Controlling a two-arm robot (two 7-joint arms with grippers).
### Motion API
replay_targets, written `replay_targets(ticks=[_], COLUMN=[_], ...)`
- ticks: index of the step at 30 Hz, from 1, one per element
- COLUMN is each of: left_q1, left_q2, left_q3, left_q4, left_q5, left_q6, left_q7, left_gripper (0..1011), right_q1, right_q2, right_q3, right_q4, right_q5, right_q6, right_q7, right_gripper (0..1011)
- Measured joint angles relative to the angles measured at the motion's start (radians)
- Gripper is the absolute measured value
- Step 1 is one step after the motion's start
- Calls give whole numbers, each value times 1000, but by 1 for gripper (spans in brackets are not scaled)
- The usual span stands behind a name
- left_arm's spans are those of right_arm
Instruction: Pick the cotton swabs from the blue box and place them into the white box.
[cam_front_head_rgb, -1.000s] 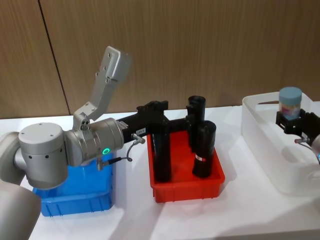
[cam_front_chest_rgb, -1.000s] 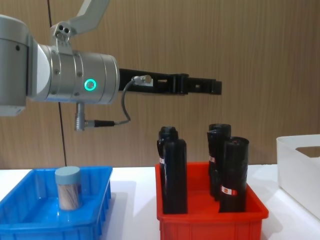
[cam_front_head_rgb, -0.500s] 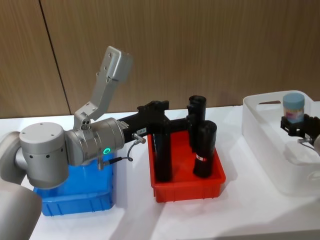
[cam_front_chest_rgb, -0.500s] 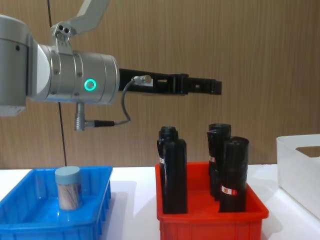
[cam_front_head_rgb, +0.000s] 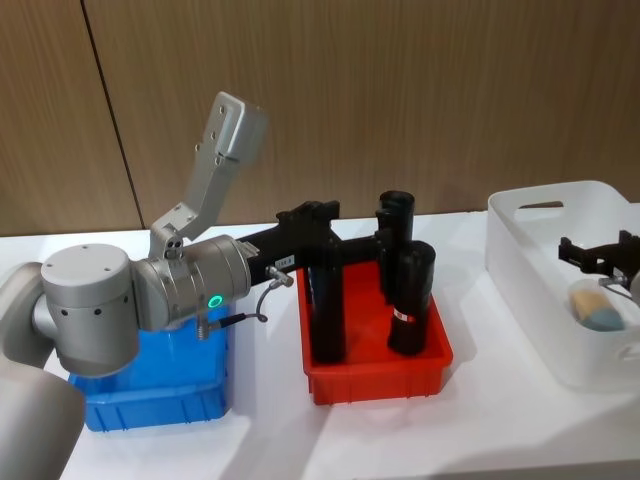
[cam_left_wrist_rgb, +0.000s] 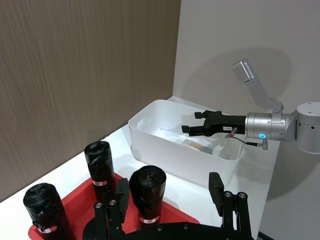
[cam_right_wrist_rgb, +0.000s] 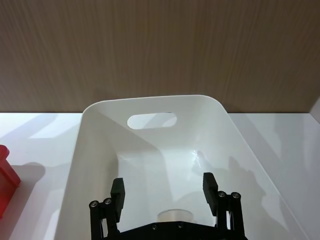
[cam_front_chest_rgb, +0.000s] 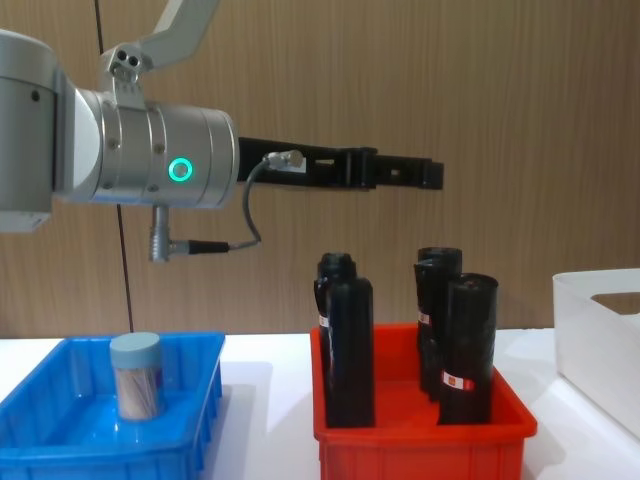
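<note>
Desk (cam_front_head_rgb: 480, 430), white; contents listed left to right.

1. Blue box (cam_front_chest_rgb: 60, 450), on the robot's left side. It holds one tub of cotton swabs (cam_front_chest_rgb: 136, 376), upright with its pale blue lid on top.
2. Left arm (cam_front_head_rgb: 130, 300), its grey body hanging over the blue box and reaching towards the middle of the desk.
3. Red bin (cam_front_chest_rgb: 420, 440), just beside the blue box, with several black cylinders (cam_front_chest_rgb: 348, 350) standing upright in it.
4. Left gripper (cam_front_chest_rgb: 430, 175), held level, high above the red bin and well clear of the cylinder tops. Its fingers are spread wide and hold nothing.
5. White box (cam_front_head_rgb: 530, 290), on the robot's right side, with a strip of bare desk between it and the red bin. A second tub (cam_front_head_rgb: 600, 308) lies on its side on the box floor.
6. Right gripper (cam_right_wrist_rgb: 164, 190), over the white box's opening, directly above the second tub. Its fingers (cam_right_wrist_rgb: 118, 192) are spread wide, empty and clear of the tub.
7. Wall (cam_front_head_rgb: 400, 100), wood-panelled, behind the desk.
</note>
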Motion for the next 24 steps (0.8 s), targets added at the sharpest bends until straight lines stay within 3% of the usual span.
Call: replay_targets(ticks=[24], left_q1=[0], left_q2=[0], left_q3=[0], left_q4=[0], left_q5=[0], left_q6=[0], left_q7=[0], left_gripper=[1004], right_q1=[-6], right_q2=[2], right_q3=[13], right_q4=[-6], right_q5=[1], right_q6=[-37], right_q7=[-5], right_gripper=[1001])
